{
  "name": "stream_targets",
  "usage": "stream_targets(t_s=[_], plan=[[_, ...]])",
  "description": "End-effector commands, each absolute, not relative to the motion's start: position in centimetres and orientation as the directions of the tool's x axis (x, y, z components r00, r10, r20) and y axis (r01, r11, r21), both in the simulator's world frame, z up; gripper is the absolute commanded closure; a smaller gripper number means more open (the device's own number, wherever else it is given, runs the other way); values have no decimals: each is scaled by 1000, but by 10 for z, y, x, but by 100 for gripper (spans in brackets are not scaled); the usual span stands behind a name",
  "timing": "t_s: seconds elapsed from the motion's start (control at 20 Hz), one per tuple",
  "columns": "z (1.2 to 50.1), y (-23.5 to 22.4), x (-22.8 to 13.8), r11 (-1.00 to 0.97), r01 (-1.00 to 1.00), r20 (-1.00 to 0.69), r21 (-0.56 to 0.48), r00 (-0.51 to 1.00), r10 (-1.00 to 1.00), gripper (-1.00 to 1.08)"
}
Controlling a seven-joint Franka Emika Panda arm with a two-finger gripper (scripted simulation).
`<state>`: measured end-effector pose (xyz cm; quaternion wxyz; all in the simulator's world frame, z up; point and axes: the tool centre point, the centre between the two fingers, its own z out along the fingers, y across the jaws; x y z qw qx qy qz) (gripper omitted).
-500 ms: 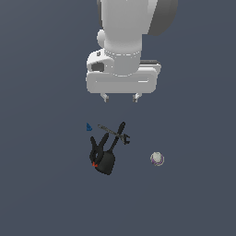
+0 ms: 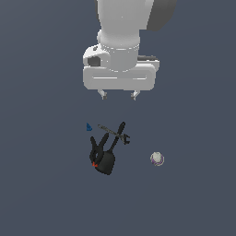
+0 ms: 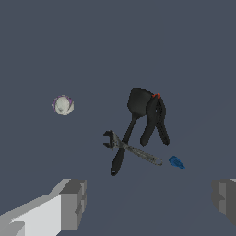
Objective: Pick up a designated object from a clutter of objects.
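No brand, label or writing is legible on any item. The tool (image 2: 119,96) hangs above the bench (image 2: 41,193), its fingers wide apart and holding nothing; the arm above is cut off by the frame edge. Below it sits the clutter: a tiny blue wedge (image 2: 88,126), a thin grey wrench (image 2: 113,132) lying across a black spatula's handle, and a black pronged clamp (image 2: 105,156). The small whitish ball (image 2: 157,158), faintly purple-marked, rests alone toward the exterior view's right, well apart from the clamp. Its markings are too small to read.
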<state>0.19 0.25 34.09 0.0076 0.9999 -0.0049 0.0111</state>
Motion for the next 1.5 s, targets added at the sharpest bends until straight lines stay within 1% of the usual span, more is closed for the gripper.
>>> stream_targets(t_s=[0.0, 0.4, 0.75, 1.1, 1.45], plan=[[343, 1, 1, -1000, -18, 22, 16, 1000, -17, -92], [333, 8, 10, -999, 37, 19, 22, 999, 38, -92], [305, 29, 32, -982, 183, 11, 35, 983, 183, -92], [254, 66, 62, -909, 415, -5, 43, 910, 415, -92], [189, 115, 86, -760, 649, -15, 34, 761, 649, -92]])
